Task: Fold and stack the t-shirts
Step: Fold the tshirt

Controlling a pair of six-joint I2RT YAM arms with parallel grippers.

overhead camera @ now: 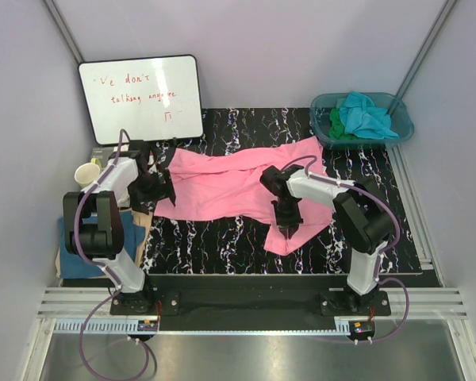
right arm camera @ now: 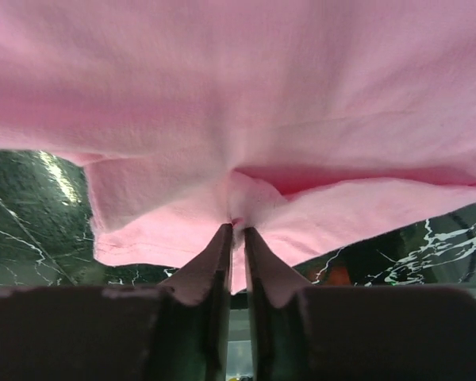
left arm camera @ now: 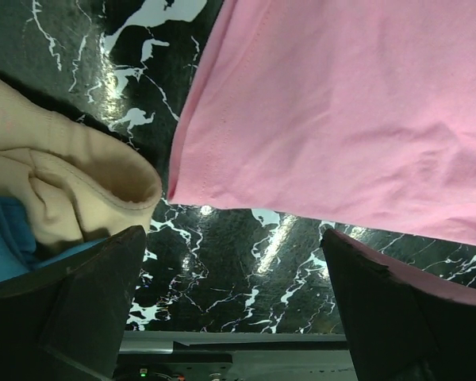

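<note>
A bright pink t-shirt [overhead camera: 222, 186] lies spread and wrinkled across the black marbled mat [overhead camera: 222, 246]. My right gripper [overhead camera: 288, 226] is at the shirt's lower right part. In the right wrist view its jaws [right arm camera: 238, 232] are pinched on a fold of the pink t-shirt [right arm camera: 246, 95], which bunches at the tips. My left gripper [overhead camera: 155, 190] stands open at the shirt's left edge. In the left wrist view it [left arm camera: 234, 294] has only bare mat between its wide-apart fingers, and the pink hem [left arm camera: 341, 119] lies just beyond them. Turquoise and green t-shirts [overhead camera: 365, 117] lie in the basin.
A translucent teal basin [overhead camera: 324, 127] stands at the back right. A whiteboard [overhead camera: 140, 97] leans at the back left, with a cup [overhead camera: 87, 172] beside it. Beige cloth [left arm camera: 63, 182] and blue cloth [left arm camera: 0, 246] lie off the mat's left edge, close to my left gripper.
</note>
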